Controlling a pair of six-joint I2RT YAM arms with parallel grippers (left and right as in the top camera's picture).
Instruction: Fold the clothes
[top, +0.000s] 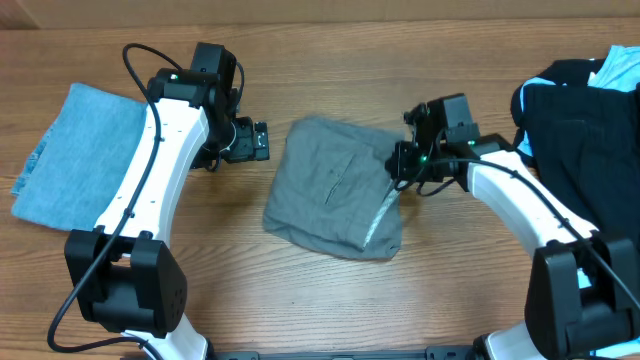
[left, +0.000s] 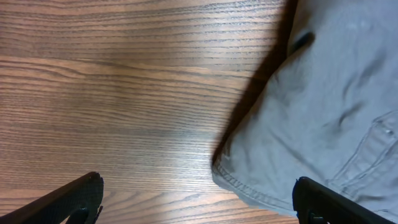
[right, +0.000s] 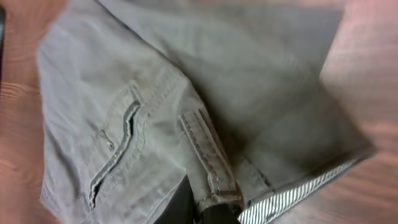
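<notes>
Grey trousers (top: 335, 185) lay folded; denim-blue garment (top: 80, 150) left of them looked folded; black heap (top: 570, 120) on their right unfolded | left gripper (top: 260, 140) gaped empty; right gripper (top: 397, 165) hold unreadable.

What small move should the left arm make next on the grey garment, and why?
Probably lower the left fingers and close them on the hemmed corner of the grey garment. They stand wide open over the table, and that corner lies between them, not yet gripped.
</notes>
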